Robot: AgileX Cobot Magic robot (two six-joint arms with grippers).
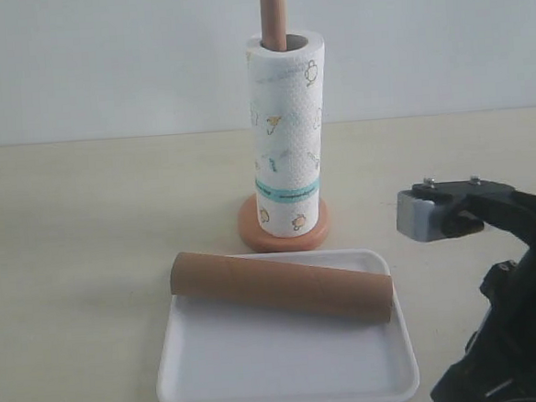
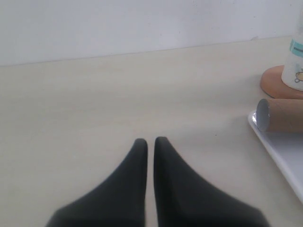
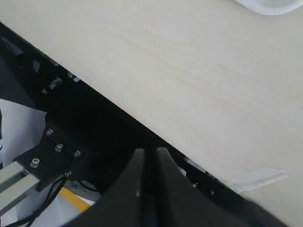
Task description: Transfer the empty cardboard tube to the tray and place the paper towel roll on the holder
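The brown cardboard tube (image 1: 280,286) lies across the far part of the white tray (image 1: 280,370); its end (image 2: 279,115) and the tray's rim (image 2: 279,156) also show in the left wrist view. The paper towel roll (image 1: 287,135) stands upright on the wooden holder, whose rod tip (image 1: 272,12) pokes out above and whose disc base (image 1: 251,232) shows below. My left gripper (image 2: 150,142) is shut and empty over bare table, left of the tray. My right gripper (image 3: 150,152) is shut and empty, hanging over the table's front edge; its arm (image 1: 504,286) sits at the right.
The table's front edge (image 3: 142,124) runs diagonally in the right wrist view, with dark frame parts and cables below it. A corner of the tray (image 3: 265,5) shows there. A white wall (image 1: 101,56) stands behind the table.
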